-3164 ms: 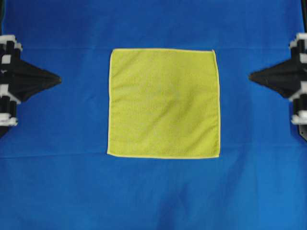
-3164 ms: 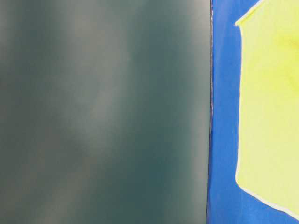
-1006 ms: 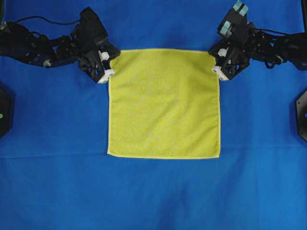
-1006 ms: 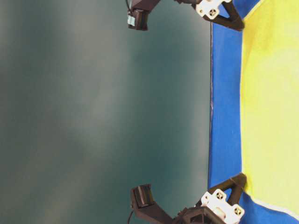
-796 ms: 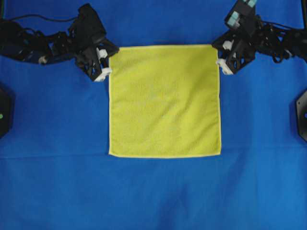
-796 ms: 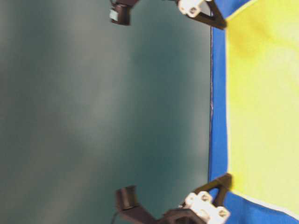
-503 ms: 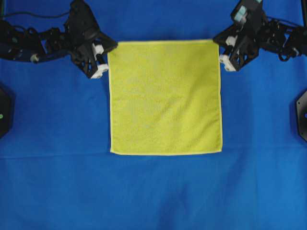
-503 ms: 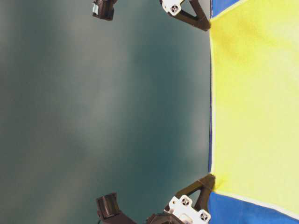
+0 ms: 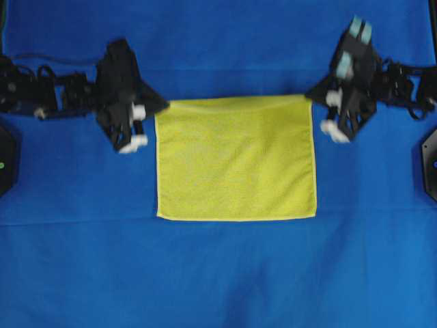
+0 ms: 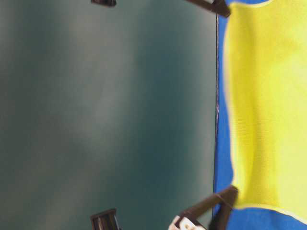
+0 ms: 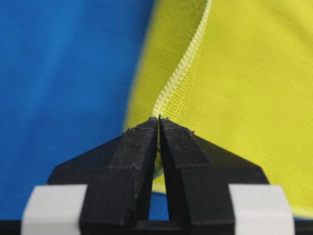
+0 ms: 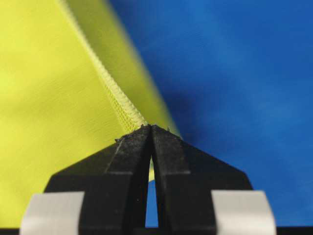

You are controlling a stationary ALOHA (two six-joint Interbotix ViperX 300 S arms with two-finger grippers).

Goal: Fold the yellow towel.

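Yellow towel sits mid-counter on the large blue cloth, edges square to the overhead view. Its visible outline there is wider than tall, so the long axis runs left to right. Near edge lies flat on the blue cloth with both near corners down. Far edge is raised off the cloth and pulled taut between the two arms, a soft crease along it just inside the hem.

Left tool is clamped shut on the far-left corner; the left wrist view shows the black fingers pressed together with the paler stitched hem running out from their tips. Right tool is clamped shut on the far-right corner, hem pinched between its fingers in the same way.

Table-level view is rotated and blurry; the towel appears to hang off the far edge with a slight sag between the two held corners, though how high it is lifted cannot be told.

No containers on the counter.
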